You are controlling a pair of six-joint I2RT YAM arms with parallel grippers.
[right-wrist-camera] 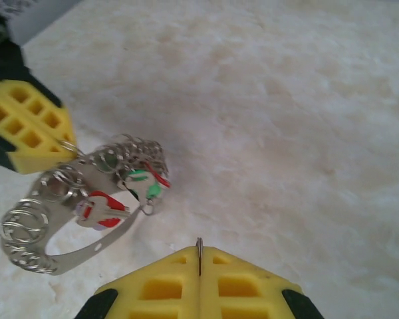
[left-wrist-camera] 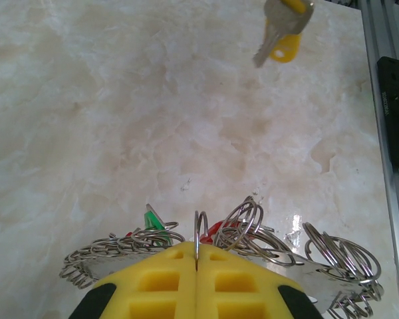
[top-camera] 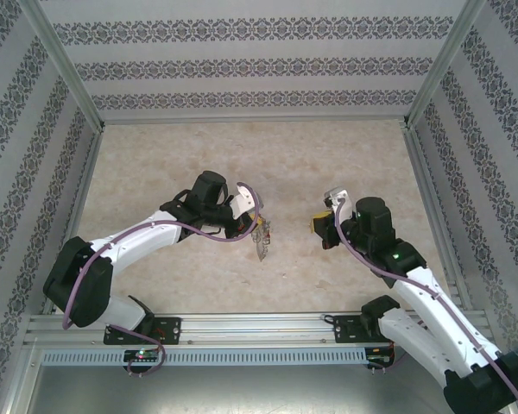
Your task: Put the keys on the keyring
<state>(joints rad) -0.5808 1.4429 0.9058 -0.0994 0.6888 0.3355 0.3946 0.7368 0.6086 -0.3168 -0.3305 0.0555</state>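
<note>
My left gripper point(top-camera: 257, 224) point(left-wrist-camera: 197, 251) is shut on one small split ring of the keyring point(left-wrist-camera: 266, 232), a silver hoop fringed with many rings, and holds it well above the table. Seen from the right wrist, the keyring point(right-wrist-camera: 70, 199) carries a green-tagged key point(right-wrist-camera: 143, 183) and a red-tagged key point(right-wrist-camera: 100, 211). My right gripper point(top-camera: 323, 226) point(right-wrist-camera: 199, 258) is shut on a thin metal edge point(right-wrist-camera: 199, 246). In the left wrist view that same piece is a silver key with a yellow tag point(left-wrist-camera: 280, 30), hanging a short way from the keyring.
The marble-patterned table top point(top-camera: 268, 164) lies between patterned walls with aluminium corner posts. An aluminium rail point(top-camera: 259, 326) with both arm bases runs along the near edge. In the left wrist view, that rail point(left-wrist-camera: 384, 153) and a black base block point(left-wrist-camera: 396, 106) are at the right.
</note>
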